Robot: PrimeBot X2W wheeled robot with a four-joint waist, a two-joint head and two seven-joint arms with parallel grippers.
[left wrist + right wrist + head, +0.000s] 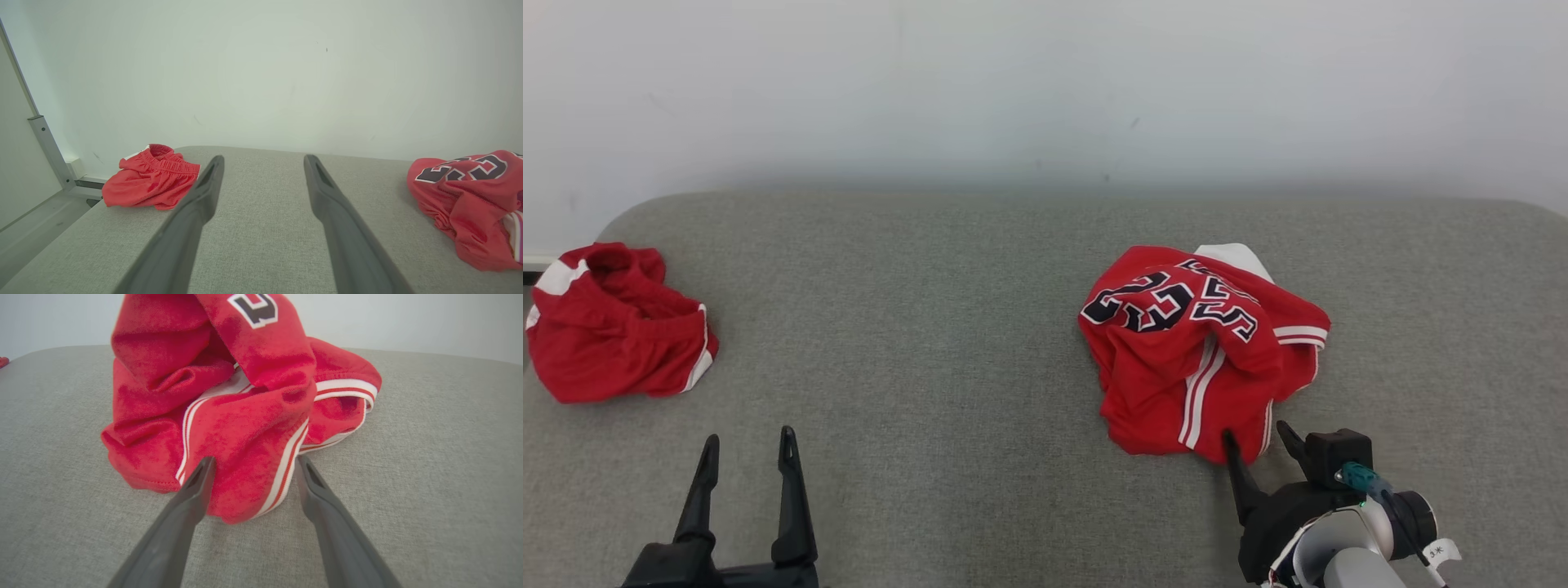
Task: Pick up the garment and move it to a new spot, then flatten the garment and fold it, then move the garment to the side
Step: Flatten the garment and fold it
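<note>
Jersey (1176, 367) hem lies inside the parted right claw (1254, 431); grey cushion (947, 327) stretches leftward.

On cushion (931, 327), jersey (1176, 367) lies right of shorts (613, 327).

You get bright, even, diffuse light in all 3 views, and the shadows are soft: a dim band along the wall (1045, 98) just above the far edge of the tabletop (931, 327), and a faint one under the red jersey (1192, 351). In both wrist views the wide lens bows that far edge, and the fingers (179, 522) of the right hand (254, 459) look soft near the bottom.
</note>
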